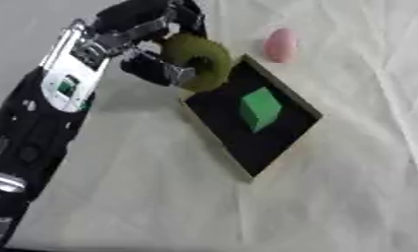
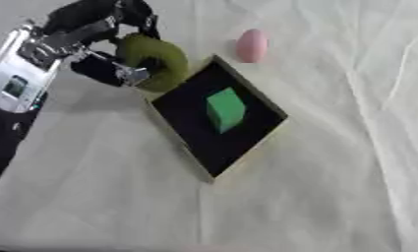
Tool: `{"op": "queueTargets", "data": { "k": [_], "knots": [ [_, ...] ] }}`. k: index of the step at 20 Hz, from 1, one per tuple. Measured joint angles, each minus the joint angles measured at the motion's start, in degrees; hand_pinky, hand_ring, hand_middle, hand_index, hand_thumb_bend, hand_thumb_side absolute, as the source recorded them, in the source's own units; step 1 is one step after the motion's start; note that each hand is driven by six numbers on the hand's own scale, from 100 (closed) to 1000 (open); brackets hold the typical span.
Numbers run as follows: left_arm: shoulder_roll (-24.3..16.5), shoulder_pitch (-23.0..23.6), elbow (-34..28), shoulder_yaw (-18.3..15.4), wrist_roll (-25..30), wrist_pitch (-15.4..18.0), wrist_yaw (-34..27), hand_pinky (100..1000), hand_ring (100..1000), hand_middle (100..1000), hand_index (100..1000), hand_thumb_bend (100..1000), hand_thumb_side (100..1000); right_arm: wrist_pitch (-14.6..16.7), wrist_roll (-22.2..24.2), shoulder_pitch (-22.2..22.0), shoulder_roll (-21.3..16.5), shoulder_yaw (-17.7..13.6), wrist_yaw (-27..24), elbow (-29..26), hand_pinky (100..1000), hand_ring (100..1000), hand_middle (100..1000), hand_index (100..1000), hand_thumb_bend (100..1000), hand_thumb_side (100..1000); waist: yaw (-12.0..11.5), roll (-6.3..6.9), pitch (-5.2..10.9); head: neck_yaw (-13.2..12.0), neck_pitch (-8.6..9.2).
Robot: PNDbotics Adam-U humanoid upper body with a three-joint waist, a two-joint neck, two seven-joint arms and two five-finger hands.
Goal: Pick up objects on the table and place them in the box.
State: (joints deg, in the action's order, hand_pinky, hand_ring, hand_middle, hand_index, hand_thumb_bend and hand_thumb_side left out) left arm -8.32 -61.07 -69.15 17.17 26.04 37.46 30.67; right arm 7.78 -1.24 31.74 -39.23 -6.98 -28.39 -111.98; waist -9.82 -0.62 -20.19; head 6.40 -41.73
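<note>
My left hand [image 1: 156, 66] is curled round an olive-green fuzzy ring [image 1: 201, 60] and holds it at the upper left corner of the box [image 1: 265, 150], just over its rim. The box is shallow, black inside with a tan rim, and lies askew in the middle of the table. A green block [image 1: 261, 108] lies inside it. A pink egg-shaped object [image 1: 280, 45] rests on the cloth beyond the box's far corner. My right hand shows in neither view.
A white wrinkled cloth [image 2: 315, 197] covers the table. My left forearm [image 1: 40, 118], black and silver, runs along the left side from the lower corner.
</note>
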Motion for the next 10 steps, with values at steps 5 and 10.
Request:
{"op": "queueTargets", "data": {
  "k": [5, 10],
  "knots": [
    [3.24, 1.36, 0.92, -0.47, 1.82, -1.82, 2.17, 457, 438, 346, 545, 100, 251, -0.11, 0.11, 0.06, 0.16, 0.01, 0.0, -0.01, 947, 754, 596, 768, 100, 567, 0.28, 0.0, -0.34, 0.04, 0.02],
    [3.91, 3.14, 1.83, -1.47, 3.13, -3.13, 5.67, 468, 448, 355, 553, 100, 248, -0.19, 0.17, 0.31, 0.16, 0.01, 0.0, -0.01, 947, 754, 596, 768, 100, 568, 0.27, 0.0, -0.5, 0.28, 0.05]
  ]
}}
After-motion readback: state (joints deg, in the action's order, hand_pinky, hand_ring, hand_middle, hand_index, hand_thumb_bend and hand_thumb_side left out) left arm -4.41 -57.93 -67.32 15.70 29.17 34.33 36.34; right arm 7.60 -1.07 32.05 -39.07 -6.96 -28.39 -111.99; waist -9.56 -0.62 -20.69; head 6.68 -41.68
